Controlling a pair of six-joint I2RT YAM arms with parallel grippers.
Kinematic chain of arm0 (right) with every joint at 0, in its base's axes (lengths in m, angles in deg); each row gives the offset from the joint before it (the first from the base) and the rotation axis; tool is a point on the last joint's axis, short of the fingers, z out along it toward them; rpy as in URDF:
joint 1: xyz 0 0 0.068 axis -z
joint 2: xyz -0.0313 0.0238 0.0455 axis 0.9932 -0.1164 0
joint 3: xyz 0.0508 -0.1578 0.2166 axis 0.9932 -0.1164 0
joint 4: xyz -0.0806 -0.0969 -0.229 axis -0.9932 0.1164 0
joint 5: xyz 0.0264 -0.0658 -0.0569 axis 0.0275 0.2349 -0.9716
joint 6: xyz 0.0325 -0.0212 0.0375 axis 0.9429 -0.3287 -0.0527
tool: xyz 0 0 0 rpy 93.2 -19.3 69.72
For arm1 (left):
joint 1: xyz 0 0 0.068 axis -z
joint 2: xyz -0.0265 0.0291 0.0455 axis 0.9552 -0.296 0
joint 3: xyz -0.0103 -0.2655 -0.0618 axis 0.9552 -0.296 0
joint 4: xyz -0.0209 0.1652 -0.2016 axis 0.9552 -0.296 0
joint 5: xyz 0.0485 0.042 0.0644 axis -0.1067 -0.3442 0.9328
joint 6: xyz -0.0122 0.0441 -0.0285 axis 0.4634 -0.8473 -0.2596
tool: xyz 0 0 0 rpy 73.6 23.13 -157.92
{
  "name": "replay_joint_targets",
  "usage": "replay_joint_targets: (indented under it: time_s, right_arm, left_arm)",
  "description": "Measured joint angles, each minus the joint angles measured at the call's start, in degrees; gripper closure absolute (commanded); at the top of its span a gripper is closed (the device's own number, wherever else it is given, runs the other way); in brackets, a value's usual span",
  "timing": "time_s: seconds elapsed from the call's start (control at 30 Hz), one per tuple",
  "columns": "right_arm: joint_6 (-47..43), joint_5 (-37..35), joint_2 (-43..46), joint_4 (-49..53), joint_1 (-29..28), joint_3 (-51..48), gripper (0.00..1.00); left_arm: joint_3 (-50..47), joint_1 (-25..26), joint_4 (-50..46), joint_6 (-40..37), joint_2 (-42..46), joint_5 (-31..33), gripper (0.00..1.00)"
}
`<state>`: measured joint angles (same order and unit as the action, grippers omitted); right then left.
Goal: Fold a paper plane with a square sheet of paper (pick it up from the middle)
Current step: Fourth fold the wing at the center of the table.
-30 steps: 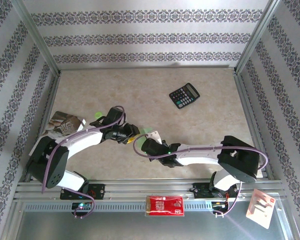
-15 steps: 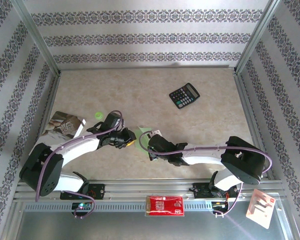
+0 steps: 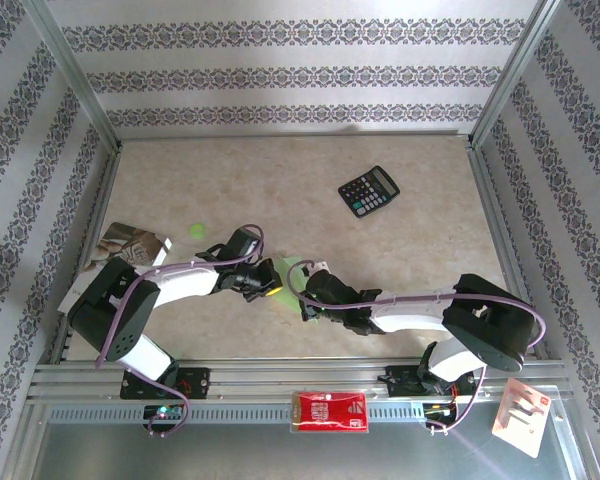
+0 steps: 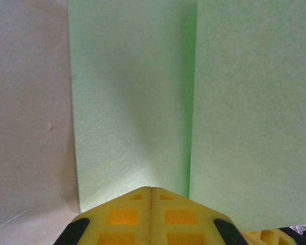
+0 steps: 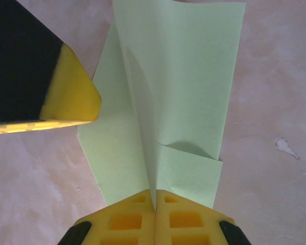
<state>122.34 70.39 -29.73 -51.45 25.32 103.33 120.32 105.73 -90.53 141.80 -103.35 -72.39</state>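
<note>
The square sheet of paper (image 3: 292, 267) is light green and lies partly folded on the table between my two grippers. In the right wrist view the paper (image 5: 183, 76) rises into a ridge, and my right gripper (image 5: 155, 198) is shut on the near end of that ridge. One flap overlaps another on the right. My left gripper (image 4: 151, 190) is shut, its yellow tips resting against the flat paper (image 4: 132, 102) beside a fold edge. One of the left gripper's fingers (image 5: 66, 97) sits at the paper's left edge. From above, the left gripper (image 3: 270, 279) and right gripper (image 3: 308, 290) stand close together.
A black calculator (image 3: 369, 190) lies at the back right. A tiny green dot (image 3: 197, 230) and a printed booklet (image 3: 130, 250) are at the left. A red-and-white packet (image 3: 329, 410) sits on the front rail, another packet (image 3: 520, 415) at the front right.
My left gripper has slid right onto the paper while its arm folded lower. My right gripper has turned a little, almost on the spot, with the paper in it.
</note>
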Motion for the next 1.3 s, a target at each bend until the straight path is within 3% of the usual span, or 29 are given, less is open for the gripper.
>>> replay_joint_targets:
  time_s: [1.3]
  right_arm:
    - [8.9, 17.7, -0.8, -13.1, 10.7, -6.2, 1.0]
  left_arm:
    - [0.0, 0.0, 2.1, -6.3, -4.0, 0.1, 0.99]
